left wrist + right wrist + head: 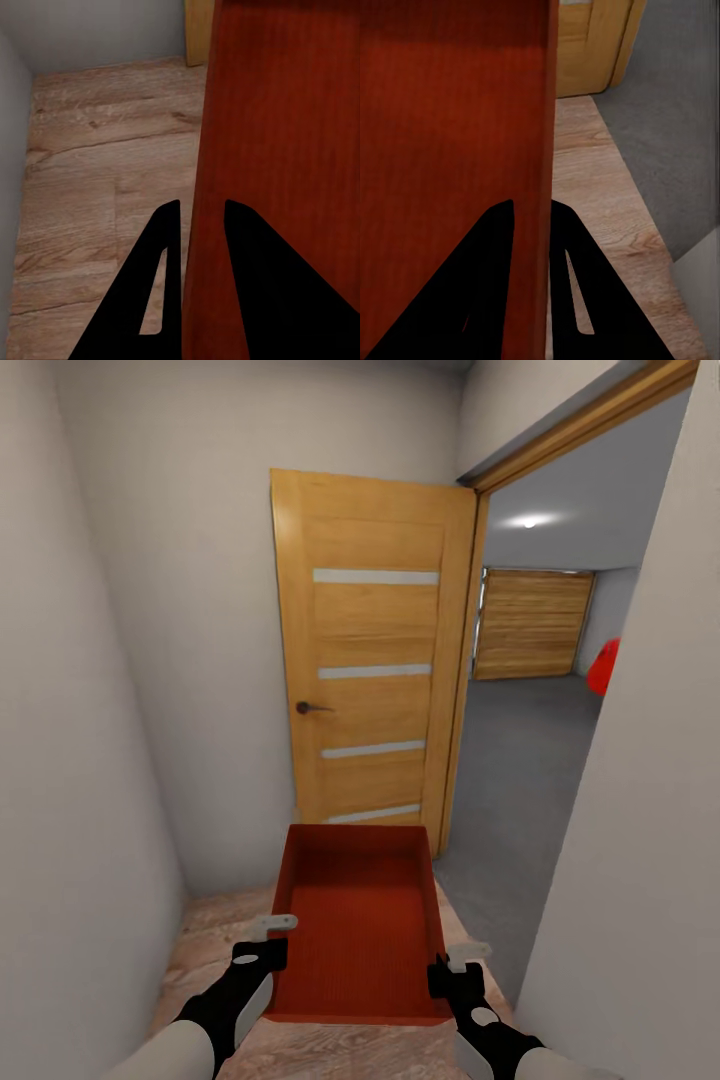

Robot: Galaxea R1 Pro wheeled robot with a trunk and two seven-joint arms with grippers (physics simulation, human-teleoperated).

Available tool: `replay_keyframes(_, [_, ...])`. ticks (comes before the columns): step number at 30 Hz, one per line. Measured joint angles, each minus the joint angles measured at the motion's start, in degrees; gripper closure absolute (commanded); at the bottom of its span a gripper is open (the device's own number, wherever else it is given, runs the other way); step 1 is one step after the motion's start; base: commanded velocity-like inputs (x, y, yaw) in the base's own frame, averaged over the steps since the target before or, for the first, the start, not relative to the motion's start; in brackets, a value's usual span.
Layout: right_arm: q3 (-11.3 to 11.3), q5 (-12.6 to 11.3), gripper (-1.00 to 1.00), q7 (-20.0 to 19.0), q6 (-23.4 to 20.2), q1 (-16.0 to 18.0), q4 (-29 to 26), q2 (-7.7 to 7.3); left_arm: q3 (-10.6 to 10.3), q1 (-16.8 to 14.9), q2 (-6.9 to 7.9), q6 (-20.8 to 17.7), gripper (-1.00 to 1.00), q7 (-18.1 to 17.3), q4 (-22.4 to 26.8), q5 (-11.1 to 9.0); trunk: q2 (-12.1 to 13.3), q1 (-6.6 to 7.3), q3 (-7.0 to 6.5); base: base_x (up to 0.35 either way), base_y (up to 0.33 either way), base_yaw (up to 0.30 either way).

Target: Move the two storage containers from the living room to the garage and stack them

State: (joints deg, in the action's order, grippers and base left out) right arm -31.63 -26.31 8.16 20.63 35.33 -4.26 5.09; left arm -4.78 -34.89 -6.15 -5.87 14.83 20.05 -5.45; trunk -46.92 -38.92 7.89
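Observation:
I hold one orange-red storage container (360,930) level in front of me, above a light wood-plank floor. My left gripper (268,950) is shut on its left wall, the thin wall (196,225) sitting between the two dark fingers. My right gripper (450,968) is shut on the right wall (540,225) in the same way. Through the open doorway at the right lies the garage, with its dark grey floor (520,760), a slatted light-wood door (530,622) and a bit of red car (603,666).
An open orange wooden door (372,650) with a dark handle stands straight ahead against the hallway's end. White walls close in on the left (70,760) and on the right (640,840). The doorway threshold (615,150) is just ahead to the right.

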Motion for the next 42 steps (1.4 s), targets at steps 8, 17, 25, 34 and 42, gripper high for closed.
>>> replay_keyframes(8, [0.07,0.07,1.00,0.01,0.03,0.01,-0.03,0.00,-0.12,0.01,0.00,-0.01,1.00,0.12,0.09,-0.13,0.00,0.00,0.00,0.285,0.235,-0.286])
replay_keyframes(17, [0.34,0.33,1.00,0.03,0.09,0.03,-0.13,0.00,-0.23,0.04,0.01,-0.03,1.00,0.23,0.43,-0.33,0.00,0.00,0.00,0.281,0.232,-0.286])
replay_keyframes(25, [0.45,0.43,1.00,0.07,0.15,0.05,-0.15,0.00,-0.20,0.05,-0.01,-0.04,1.00,0.25,0.58,-0.29,0.01,-0.02,0.00,0.107,0.071,-0.286])
replay_keyframes(34, [0.51,0.47,1.00,0.09,0.15,0.05,-0.16,0.00,-0.18,0.06,-0.03,-0.13,1.00,0.26,0.66,-0.21,0.01,-0.03,0.00,0.006,0.003,-0.286])
replay_keyframes(42, [0.48,0.47,1.00,0.03,0.10,0.05,-0.16,-0.02,-0.17,0.06,-0.04,-0.08,1.00,0.29,0.60,-0.27,0.00,0.00,0.00,0.159,0.132,-0.108])
